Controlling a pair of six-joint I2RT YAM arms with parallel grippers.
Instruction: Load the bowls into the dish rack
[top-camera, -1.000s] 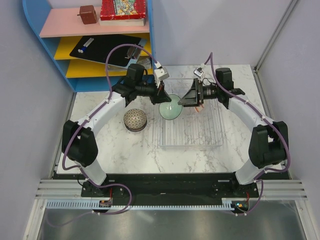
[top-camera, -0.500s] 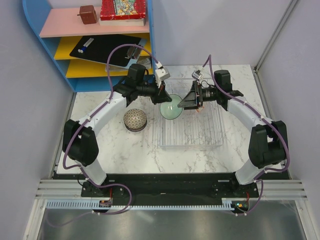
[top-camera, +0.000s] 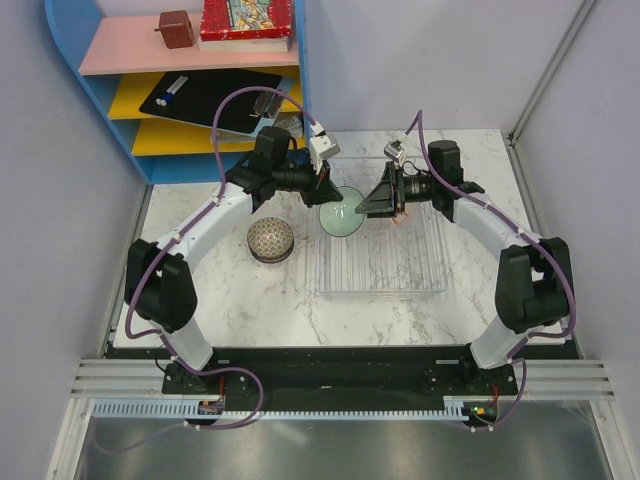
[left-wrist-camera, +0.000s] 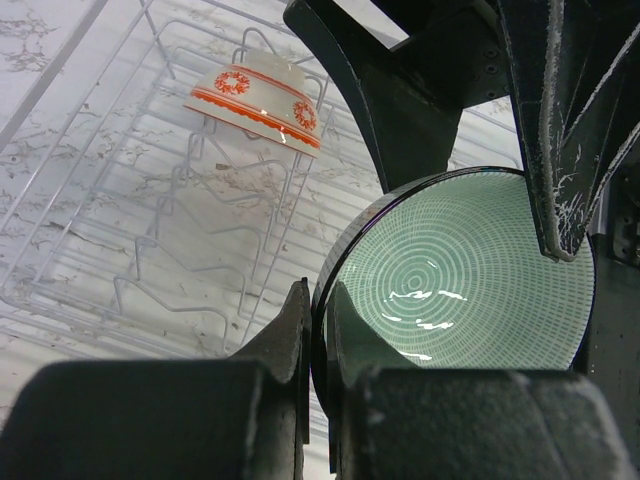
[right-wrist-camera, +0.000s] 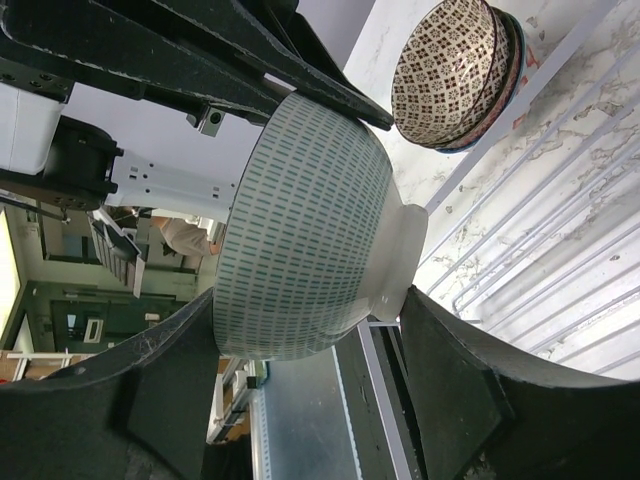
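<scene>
A pale green bowl (top-camera: 340, 216) hangs on edge over the far left corner of the clear dish rack (top-camera: 400, 272). My left gripper (top-camera: 326, 192) is shut on its rim (left-wrist-camera: 318, 300), one finger inside the bowl (left-wrist-camera: 470, 270) and one outside. My right gripper (top-camera: 372, 205) comes from the right and is shut on the same bowl (right-wrist-camera: 300, 220), one finger against the rim and the other against the foot. A white bowl with red marks (left-wrist-camera: 260, 95) leans in the rack (left-wrist-camera: 150, 260). A stack of bowls topped by a brown mesh one (top-camera: 270, 240) (right-wrist-camera: 450, 70) sits right way up on the table left of the rack.
A blue shelf unit (top-camera: 70, 90) stands at the far left with a black slate (top-camera: 205, 98), a brown box and a book on it. Grey walls close in both sides of the marble table (top-camera: 200, 290).
My right gripper has slid a little left and its fingers have closed from wide open onto the green bowl. The left arm and the bowl have stayed put.
</scene>
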